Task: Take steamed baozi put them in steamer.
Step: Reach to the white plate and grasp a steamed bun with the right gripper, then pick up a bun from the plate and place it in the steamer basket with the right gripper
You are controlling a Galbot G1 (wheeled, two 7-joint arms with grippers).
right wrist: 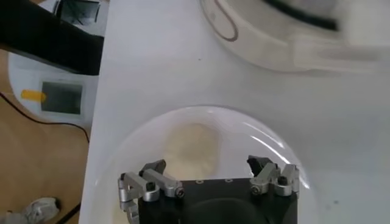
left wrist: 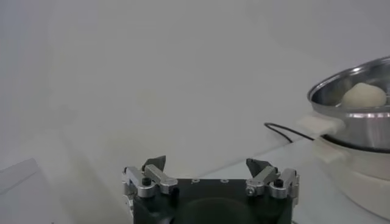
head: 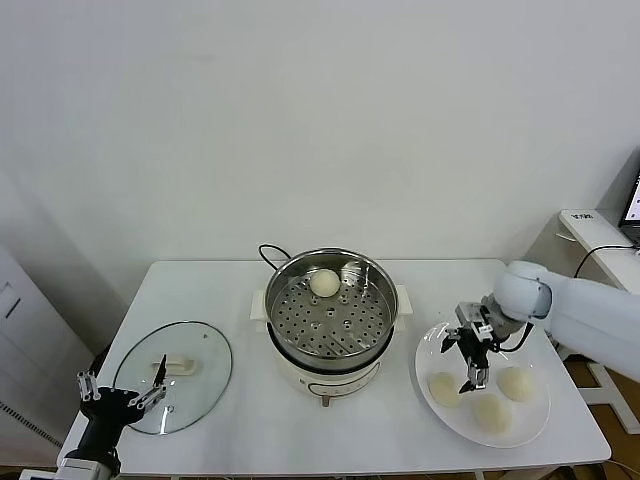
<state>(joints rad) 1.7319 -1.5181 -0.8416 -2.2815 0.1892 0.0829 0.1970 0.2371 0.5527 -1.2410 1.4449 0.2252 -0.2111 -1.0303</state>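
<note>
Three steamed baozi are seen on the white plate at the bench's near right corner, so most of the task is judged to be left. Over that plate the right end effector is held with its fingers spread wide and nothing between them, just above the buns. At the near left corner the left end effector is parked beside the glass lid, also wide open and empty. Farther back, at mid-bench, one baozi is already lodged in the steamer, toward its far rim.
</note>
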